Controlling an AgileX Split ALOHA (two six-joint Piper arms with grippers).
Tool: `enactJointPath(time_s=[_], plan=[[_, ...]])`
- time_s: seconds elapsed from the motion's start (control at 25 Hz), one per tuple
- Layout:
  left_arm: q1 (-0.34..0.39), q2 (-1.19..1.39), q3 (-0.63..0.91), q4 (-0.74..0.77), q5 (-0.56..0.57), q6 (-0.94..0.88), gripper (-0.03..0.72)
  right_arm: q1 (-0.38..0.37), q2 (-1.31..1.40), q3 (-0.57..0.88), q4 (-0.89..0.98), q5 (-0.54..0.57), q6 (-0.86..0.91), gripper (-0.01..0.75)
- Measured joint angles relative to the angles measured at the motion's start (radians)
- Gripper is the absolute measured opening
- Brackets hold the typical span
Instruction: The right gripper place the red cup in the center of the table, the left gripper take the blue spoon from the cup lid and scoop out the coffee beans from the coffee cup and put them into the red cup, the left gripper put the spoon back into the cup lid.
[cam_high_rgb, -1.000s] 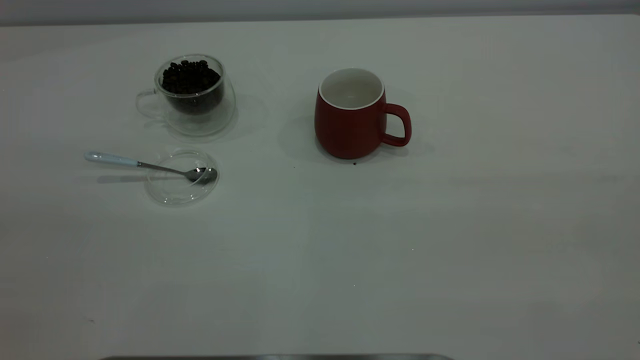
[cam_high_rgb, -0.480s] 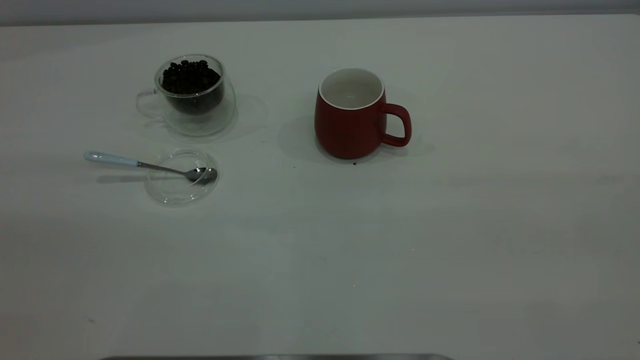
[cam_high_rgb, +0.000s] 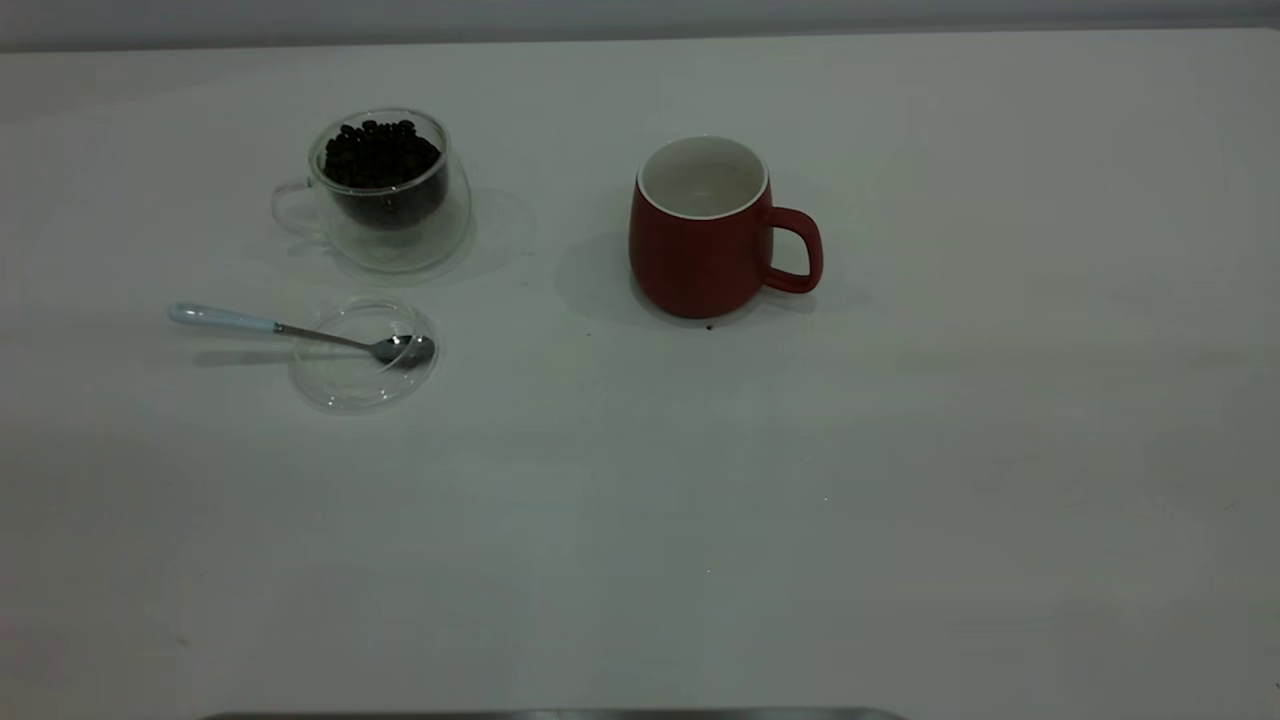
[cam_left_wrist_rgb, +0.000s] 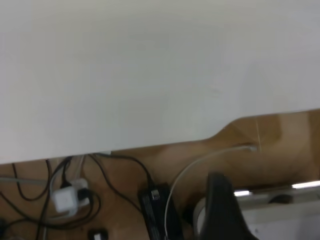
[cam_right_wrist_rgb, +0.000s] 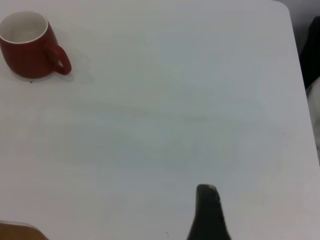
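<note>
Upright, standing near the middle of the table (cam_high_rgb: 640, 520): the red cup (cam_high_rgb: 703, 232), white inside showing, handle pointing right. Well apart to its left, sitting: the coffee cup (cam_high_rgb: 385, 190), holding the coffee beans (cam_high_rgb: 381, 153). Just in front of that, lying: the cup lid (cam_high_rgb: 363, 354), cradling the bowl of the blue spoon (cam_high_rgb: 290, 331), handle sticking out leftward. Showing only one dark finger each in the wrist views: the left gripper (cam_left_wrist_rgb: 225, 210) and right gripper (cam_right_wrist_rgb: 208, 212); cannot tell whether spread or closed.

Clear double-walled glass coffee cup (cam_high_rgb: 385, 195): on the large white table (cam_high_rgb: 900, 450), far left, holding dark roasted coffee beans (cam_high_rgb: 380, 152).
Round clear glass cup lid (cam_high_rgb: 362, 355): just before it.
Pale-blue-handled metal spoon (cam_high_rgb: 290, 332): bowl in lid, handle jutting left.
Rounded dark-red ceramic mug (cam_high_rgb: 705, 230): well right, near centre.
</note>
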Motion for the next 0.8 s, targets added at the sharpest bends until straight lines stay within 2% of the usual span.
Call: enactJointPath(time_s=[0.4,0.8], plan=[[-0.001,-0.307,0.0,0.013,0.012,-0.023,0.528,0.0,0.0,0.0,0.0,0.0,0.0,0.588],[-0.001,-0.379,0.0,0.074,0.02,-0.104,0.528,0.0,0.0,0.0,0.0,0.0,0.0,0.588]])
